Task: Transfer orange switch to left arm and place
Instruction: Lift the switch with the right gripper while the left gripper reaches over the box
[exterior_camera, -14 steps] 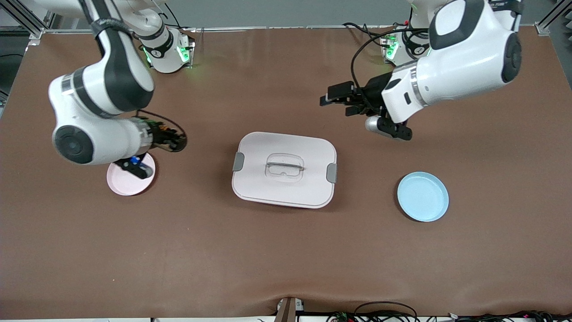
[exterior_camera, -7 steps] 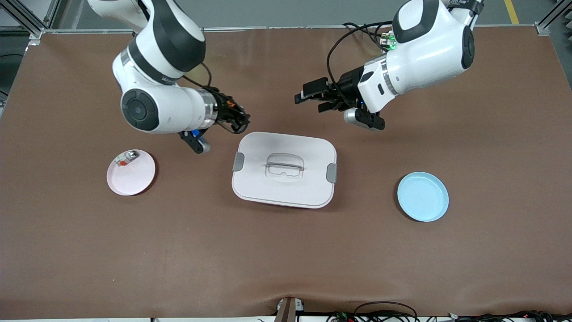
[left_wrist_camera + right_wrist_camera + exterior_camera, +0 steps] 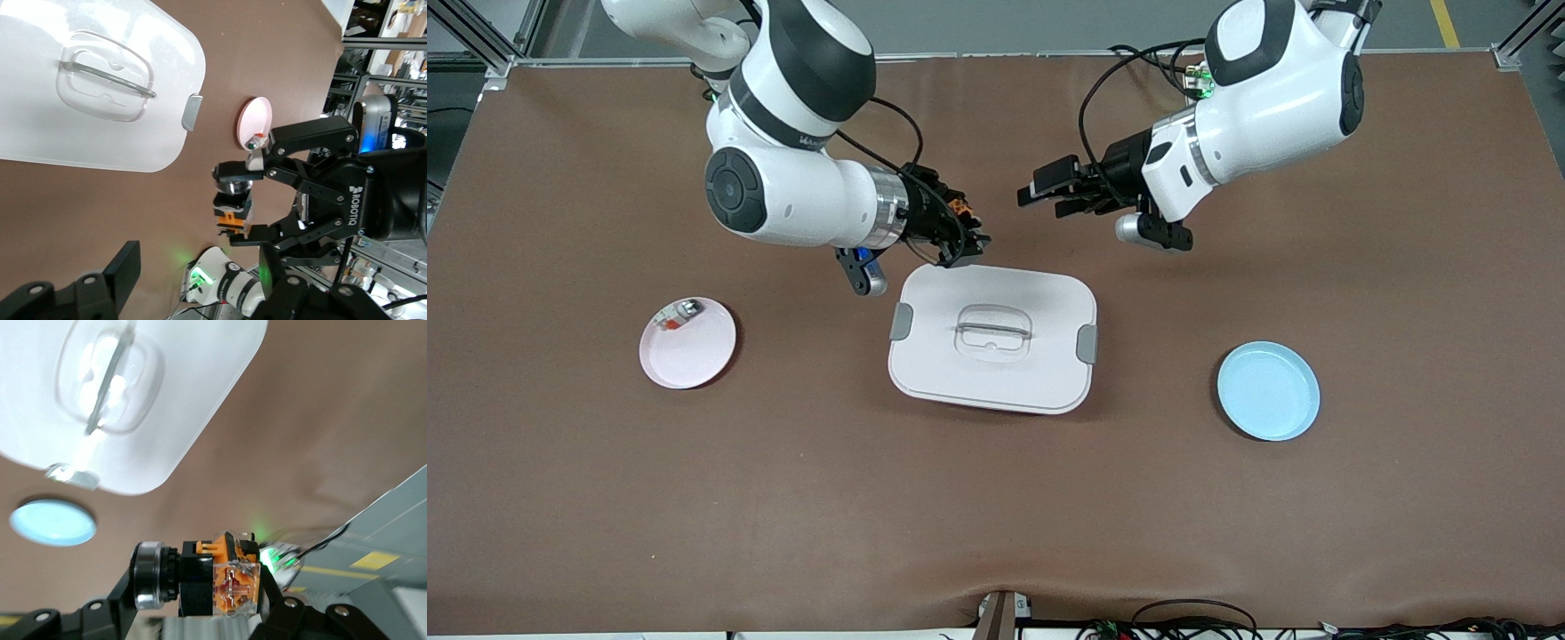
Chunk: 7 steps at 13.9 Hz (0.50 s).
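Note:
My right gripper (image 3: 963,238) is shut on the orange switch (image 3: 959,207), a small black and orange part, and holds it in the air over the box's edge toward the robots' bases. The right wrist view shows the switch (image 3: 223,580) clamped between the fingers. My left gripper (image 3: 1040,193) is open and empty, in the air a short way from the switch, facing it. The left wrist view shows the right gripper (image 3: 233,200) holding the switch (image 3: 231,215) ahead of the open left gripper (image 3: 200,280). The white box (image 3: 992,338) sits mid-table, also in both wrist views (image 3: 40,127) (image 3: 193,393).
A pink plate (image 3: 694,351) lies toward the right arm's end, with a small silvery piece with a red bit (image 3: 680,313) on it. A light-blue plate (image 3: 1268,391) lies toward the left arm's end. Cables hang from both wrists.
My right arm has lifted from the pink plate and carried the switch to the box's edge, close to the left gripper. My left gripper has shifted toward the table's middle.

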Motion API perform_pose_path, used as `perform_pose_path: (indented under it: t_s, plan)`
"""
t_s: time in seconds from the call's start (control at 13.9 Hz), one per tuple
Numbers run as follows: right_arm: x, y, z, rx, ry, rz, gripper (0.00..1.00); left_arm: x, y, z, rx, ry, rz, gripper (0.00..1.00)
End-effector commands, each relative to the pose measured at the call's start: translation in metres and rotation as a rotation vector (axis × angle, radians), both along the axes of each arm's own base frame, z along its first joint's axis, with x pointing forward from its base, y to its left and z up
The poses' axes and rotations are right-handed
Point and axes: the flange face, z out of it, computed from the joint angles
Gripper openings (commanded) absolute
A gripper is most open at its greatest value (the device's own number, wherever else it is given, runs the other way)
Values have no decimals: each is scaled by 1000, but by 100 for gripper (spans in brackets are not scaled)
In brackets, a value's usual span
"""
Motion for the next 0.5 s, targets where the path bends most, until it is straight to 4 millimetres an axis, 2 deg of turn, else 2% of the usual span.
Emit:
perform_pose_path:
  t_s: [0.0, 0.14, 0.43]
  plan:
    - [2, 17, 16, 76, 28, -98, 15, -7, 7, -2, -12, -32, 35, 79]
    - [6, 20, 18, 118, 41, -141, 15, -6, 10, -9, -7, -68, 30, 77]
    - [4, 30, 22, 161, 40, -170, 15, -5, 11, -3, -36, -69, 45, 75]
